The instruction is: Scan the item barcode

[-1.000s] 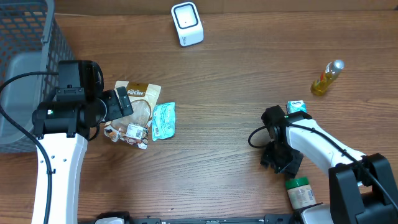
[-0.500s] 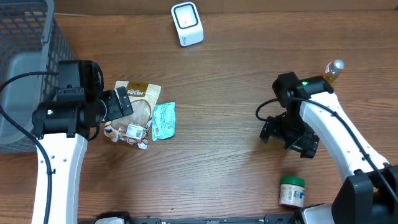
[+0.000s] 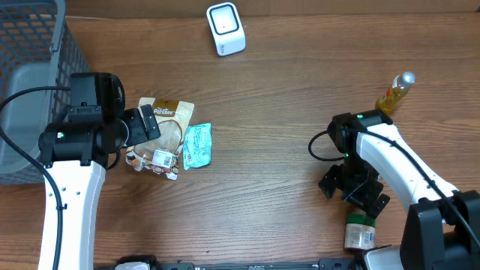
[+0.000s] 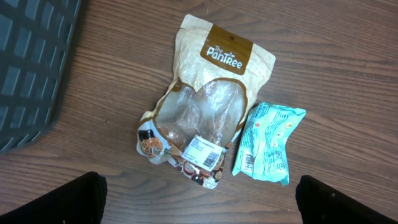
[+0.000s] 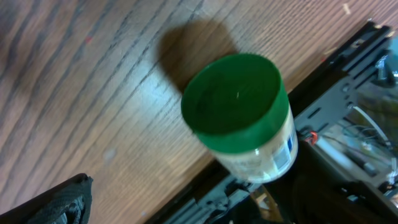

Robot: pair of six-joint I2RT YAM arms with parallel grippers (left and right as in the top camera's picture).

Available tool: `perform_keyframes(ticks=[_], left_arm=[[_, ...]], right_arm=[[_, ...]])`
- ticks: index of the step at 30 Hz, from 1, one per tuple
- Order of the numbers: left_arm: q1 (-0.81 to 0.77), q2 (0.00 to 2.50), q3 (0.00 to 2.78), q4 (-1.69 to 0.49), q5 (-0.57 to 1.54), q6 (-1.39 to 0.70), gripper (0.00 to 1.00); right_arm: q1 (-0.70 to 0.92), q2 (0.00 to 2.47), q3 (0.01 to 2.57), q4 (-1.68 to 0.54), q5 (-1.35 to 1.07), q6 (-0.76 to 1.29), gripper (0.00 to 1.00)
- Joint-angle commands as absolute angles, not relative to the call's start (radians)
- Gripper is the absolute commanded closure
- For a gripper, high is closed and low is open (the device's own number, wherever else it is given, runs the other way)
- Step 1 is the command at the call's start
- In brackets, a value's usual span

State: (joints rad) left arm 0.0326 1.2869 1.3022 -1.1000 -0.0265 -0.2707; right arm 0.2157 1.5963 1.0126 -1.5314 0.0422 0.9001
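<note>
The white barcode scanner (image 3: 226,28) stands at the table's far edge. A tan Pantree pouch (image 3: 169,131) (image 4: 211,106) and a teal packet (image 3: 198,145) (image 4: 268,142) lie flat side by side, both with printed barcodes facing up. My left gripper (image 3: 146,124) (image 4: 199,214) hovers open just beside them, its dark fingers (image 4: 68,199) spread wide and holding nothing. A green-lidded jar (image 3: 358,231) (image 5: 239,102) sits at the front edge. My right gripper (image 3: 354,196) (image 5: 199,214) hangs open just above it, apart from it.
A grey mesh basket (image 3: 30,75) (image 4: 31,68) fills the left side next to the left arm. A small yellow oil bottle (image 3: 395,94) stands at the back right. The table's front edge and metal frame (image 5: 348,93) run right beside the jar.
The right arm swung back toward the oil bottle, then came forward again over the jar, its jaws now wider. The left arm and the packets stayed put.
</note>
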Motion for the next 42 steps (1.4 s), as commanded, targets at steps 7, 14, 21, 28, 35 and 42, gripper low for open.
perform_keyframes(ticks=[7, 14, 21, 28, 35, 42], left_arm=[[0.026, 1.288, 1.312, -1.099, -0.033, -0.262, 0.01], [0.026, 1.288, 1.312, -1.1, -0.033, -0.262, 0.01], [0.026, 1.288, 1.312, -1.1, -0.033, -0.262, 0.0], [0.026, 1.288, 1.312, -1.1, -0.033, -0.262, 0.0], [0.026, 1.288, 1.312, -1.099, -0.033, -0.262, 0.01], [0.026, 1.288, 1.312, -1.099, -0.033, -0.262, 0.0]], right_arm=[[0.076, 1.594, 0.886, -1.417, 0.056, 0.929, 0.0], [0.047, 1.594, 0.802, -1.322, -0.118, 0.75, 0.0], [0.051, 1.594, 0.801, -1.321, -0.122, 0.728, 0.0], [0.065, 1.594, 0.771, -1.289, -0.167, 0.729, 0.0], [0.11, 1.594, 0.75, -1.244, -0.205, 0.698, 0.0], [0.118, 1.594, 0.753, -1.143, -0.303, 0.593, 0.0]])
